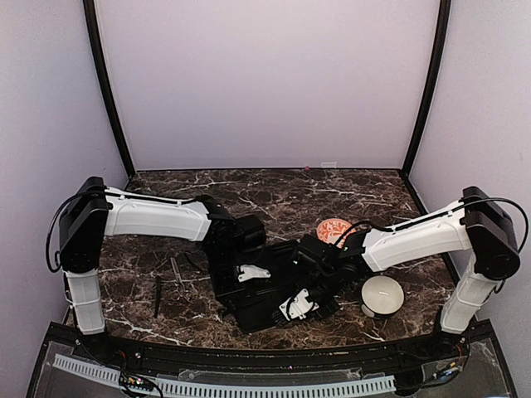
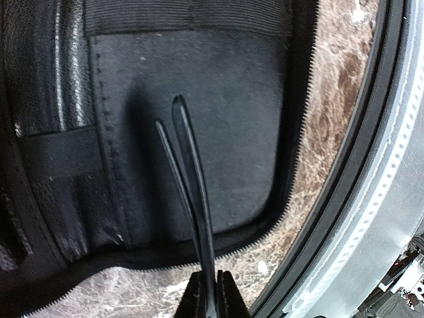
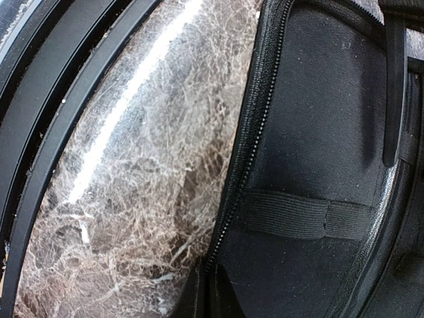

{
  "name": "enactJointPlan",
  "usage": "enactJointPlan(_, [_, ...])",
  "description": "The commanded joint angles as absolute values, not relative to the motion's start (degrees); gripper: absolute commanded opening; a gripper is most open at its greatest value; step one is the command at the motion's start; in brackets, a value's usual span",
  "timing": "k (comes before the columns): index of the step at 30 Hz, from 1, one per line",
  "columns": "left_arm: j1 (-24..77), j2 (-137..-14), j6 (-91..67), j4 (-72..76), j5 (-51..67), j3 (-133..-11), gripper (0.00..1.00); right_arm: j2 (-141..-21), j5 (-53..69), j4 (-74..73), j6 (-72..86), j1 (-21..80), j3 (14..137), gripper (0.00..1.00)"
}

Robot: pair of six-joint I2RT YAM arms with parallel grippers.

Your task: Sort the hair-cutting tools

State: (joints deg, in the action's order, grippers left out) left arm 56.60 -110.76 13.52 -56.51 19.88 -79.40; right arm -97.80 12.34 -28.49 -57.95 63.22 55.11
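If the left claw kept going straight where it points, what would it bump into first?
The left claw pinches a slim dark two-pronged clip, so its tips lead. They would probably meet the soft lining of the open black zipped case first, though how near they hang is unclear.

Top view: my wrists cover most of case [image 1: 251,317]; both fingertip pairs hidden there. Small tools [image 1: 178,282] left of case too small to tell apart. Left wrist view: my left gripper [image 2: 211,295] cut by bottom edge, held end of dark clip [image 2: 193,172] buried inside it. My right gripper [image 3: 207,295] likewise cropped.
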Motion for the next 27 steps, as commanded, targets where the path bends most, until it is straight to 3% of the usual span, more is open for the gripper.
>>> enactJointPlan(1, [56.69, -112.09, 14.78, -58.27, 18.63, -81.01, 0.00, -98.00, 11.96, -33.31, -57.14, 63.56, 54.43, 0.00])
enactJointPlan(27, [56.95, -121.36, 17.08, -59.07, 18.96, -89.21, 0.00, -98.00, 12.28, -32.31, -56.69, 63.65, 54.10, 0.00])
